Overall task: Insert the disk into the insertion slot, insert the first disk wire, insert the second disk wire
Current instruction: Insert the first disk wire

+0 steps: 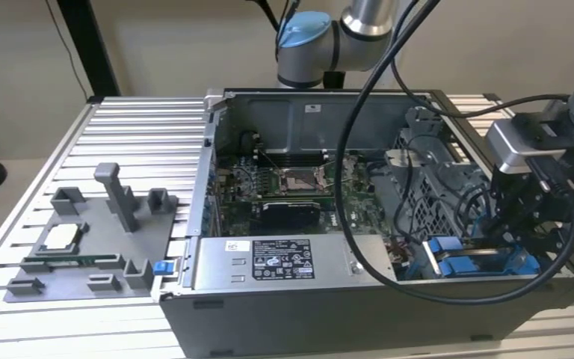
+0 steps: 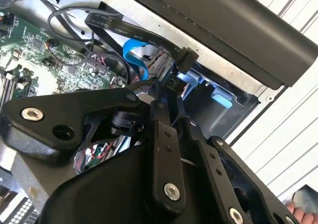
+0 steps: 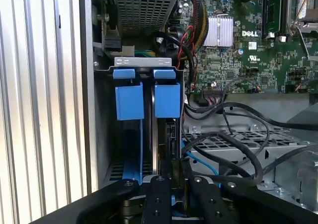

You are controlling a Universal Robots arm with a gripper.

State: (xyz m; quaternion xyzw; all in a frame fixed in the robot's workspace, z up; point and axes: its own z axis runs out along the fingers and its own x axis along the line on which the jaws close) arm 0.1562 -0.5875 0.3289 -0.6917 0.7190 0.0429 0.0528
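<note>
In both wrist views the end effector (image 3: 176, 167) (image 2: 166, 92) reaches down into the corner of an open computer case (image 1: 367, 314). Its fingers (image 3: 160, 194) are drawn close together, and whatever may sit between the tips is hidden. Just beyond the tips the disk (image 3: 166, 101) stands on edge in its blue carrier, seated in the insertion slot (image 3: 141, 61). A second blue clip (image 3: 129, 101) sits just beside it under the same grey metal lip. In the second wrist view a flat black cable (image 2: 129, 31) ends in a black plug (image 2: 186, 59) close past the fingertips, with a blue cable (image 2: 133, 52) curling beside it. Loose black cables (image 3: 238, 149) lie over a grey metal frame next to the slot. Farther on are the green circuit board (image 3: 248, 60) and a perforated metal cage (image 3: 144, 5). In the exterior view the end effector (image 1: 507, 239) hangs over the blue clips at the case's corner on the exterior view's right, below the arm (image 1: 367, 22). A grey labelled box (image 1: 267, 262) lies along the near side of the case, and the circuit board (image 1: 287, 187) is behind it. The case rests on a slatted metal counter (image 1: 137, 112). A grey tray (image 1: 98, 247) of upright holders lies on the counter to the exterior view's left of the case.
</note>
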